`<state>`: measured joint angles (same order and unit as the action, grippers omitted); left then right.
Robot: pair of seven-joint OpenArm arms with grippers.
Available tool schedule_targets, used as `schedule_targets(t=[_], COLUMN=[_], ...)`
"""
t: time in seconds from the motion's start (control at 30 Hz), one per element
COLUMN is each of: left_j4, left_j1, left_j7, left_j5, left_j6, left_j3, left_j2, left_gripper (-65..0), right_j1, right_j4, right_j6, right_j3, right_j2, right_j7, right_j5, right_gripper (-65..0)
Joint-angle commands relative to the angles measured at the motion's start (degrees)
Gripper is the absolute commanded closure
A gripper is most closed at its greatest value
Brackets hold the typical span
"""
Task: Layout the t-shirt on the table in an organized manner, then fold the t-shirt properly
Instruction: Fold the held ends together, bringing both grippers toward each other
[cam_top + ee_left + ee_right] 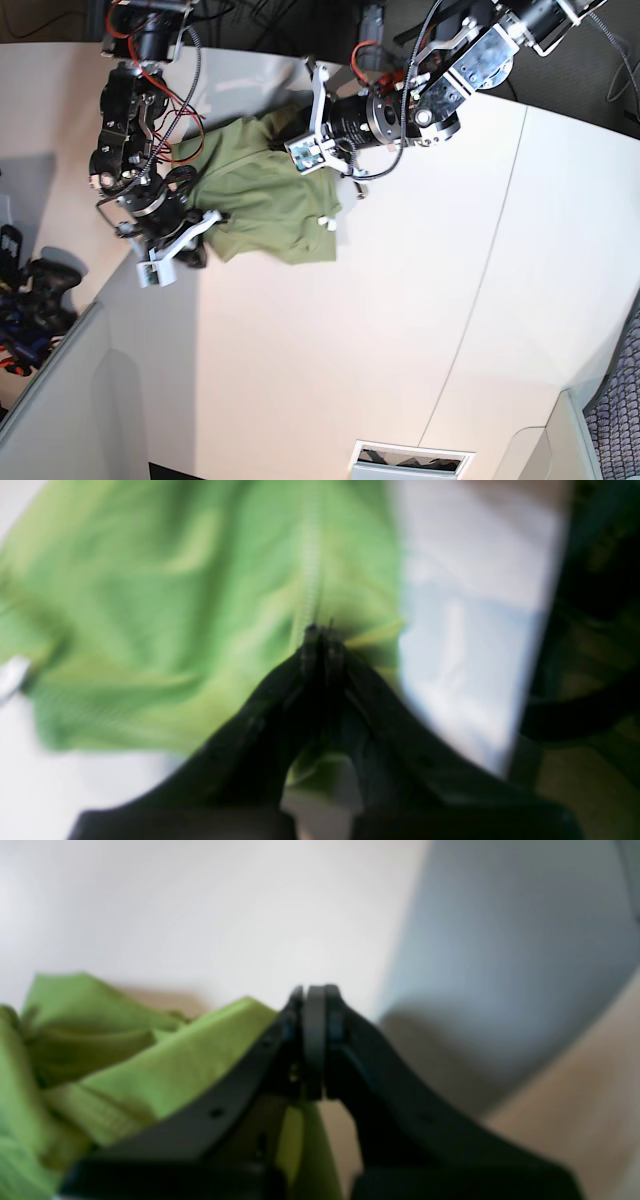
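The left pincer point(320, 632) is clamped on a seam of the t-shirt point(265, 195); the right pincer point(315, 990) is pressed closed, shirt cloth bunched beside and beneath it. Between them the shirt lies rumpled on the table point(400, 330). Best to draw both apart evenly, keeping the fabric low and taut.

Robotics lab, white table point(400, 330), loose cables point(165, 105) (carpeted floor)

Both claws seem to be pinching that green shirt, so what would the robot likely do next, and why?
Probably lift and draw the two grippers apart. The left gripper and right gripper are both shut on the t-shirt, which lies crumpled near the table edge; spreading it would flatten it.
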<state>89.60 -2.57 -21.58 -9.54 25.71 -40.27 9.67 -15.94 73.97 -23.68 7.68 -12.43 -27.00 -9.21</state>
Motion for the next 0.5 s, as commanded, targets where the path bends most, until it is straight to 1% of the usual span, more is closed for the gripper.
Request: schedule_targets(t=[0.0, 0.1, 0.17, 0.23, 0.37, 0.43, 0.47], left_j4=[-0.15, -2.34, -2.73, -2.73, -2.75, -2.84, -3.04], left_j1=[-0.83, -1.27, -1.27, -1.27, -2.4, -3.52, -4.24], left_j7=[1.01, 1.16, 1.79, 3.54, 7.32, 8.17, 8.35], left_j5=[-0.44, 0.55, 1.05, 1.03, 1.01, 0.98, 0.96], left_j6=[-0.42, -0.42, -0.42, -0.44, -0.46, -0.44, -0.44], left_j3=[0.7, 3.34, 5.2, 6.56, 7.41, 7.41, 7.41], left_j2=[-0.35, 0.94, 2.99, 5.99, 11.69, 13.35, 13.42], left_gripper=[0.0, 0.0, 0.0, 0.0, 0.0, 0.0, 0.0], right_j1=[-1.16, 0.5, 2.45, 5.11, 11.58, 15.06, 16.68], right_j4=[0.02, 0.13, 1.81, 4.52, 11.23, 14.45, 15.96], right_j6=[-1.05, -1.05, -1.05, -1.05, -1.07, -1.09, -1.11], right_j3=[-1.27, -4.13, -4.33, -4.33, -4.28, -4.28, -4.28], right_j2=[-1.2, -3.21, -4.15, -5.05, -5.22, -4.63, -4.07], right_j7=[1.53, 1.49, 1.05, 0.04, -2.16, -2.21, -2.23], right_j5=[-0.61, -0.7, -1.14, -2.38, -7.04, -9.6, -10.19], right_gripper=[0.0, 0.0, 0.0, 0.0, 0.0, 0.0, 0.0])
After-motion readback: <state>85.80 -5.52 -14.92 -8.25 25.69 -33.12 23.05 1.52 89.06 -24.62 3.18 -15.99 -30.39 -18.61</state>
